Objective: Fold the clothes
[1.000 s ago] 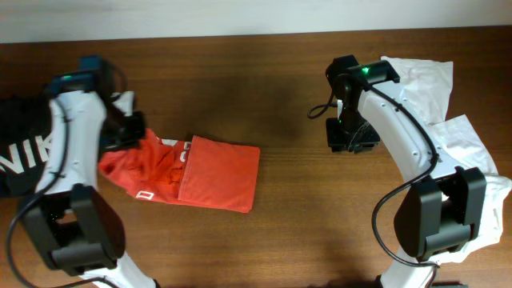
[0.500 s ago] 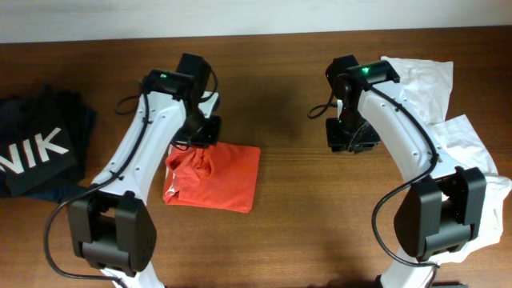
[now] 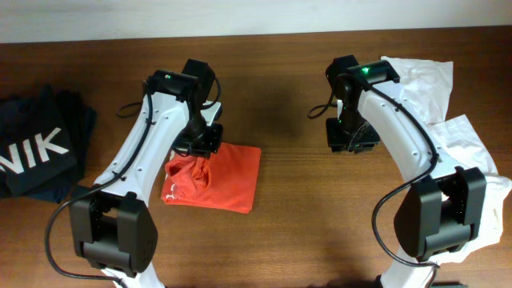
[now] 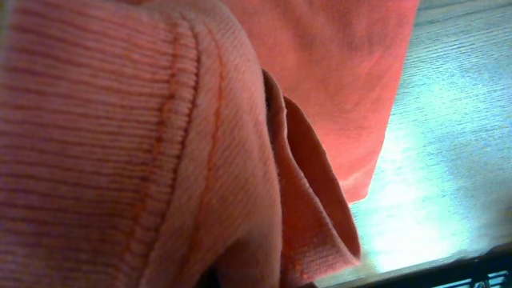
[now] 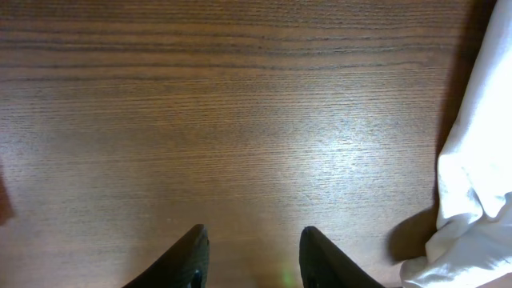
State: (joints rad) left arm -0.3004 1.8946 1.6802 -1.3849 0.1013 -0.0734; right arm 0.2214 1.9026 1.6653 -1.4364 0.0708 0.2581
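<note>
Orange-red T-shirt (image 3: 232, 178) lies bunched on the worktop (image 3: 304, 216), left hand (image 3: 198, 149) pinching it; right hand (image 5: 254, 240) hangs half-open, empty.

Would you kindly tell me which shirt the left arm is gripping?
The orange-red cotton shirt, bunched in the left fingers; the navy lettered shirt and white shirts lie apart at the edges.

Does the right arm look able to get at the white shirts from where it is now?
Probably yes. The right gripper hangs open and empty over the bare table, and the white shirts lie close beside it, with nothing between them in the wrist view.
</note>
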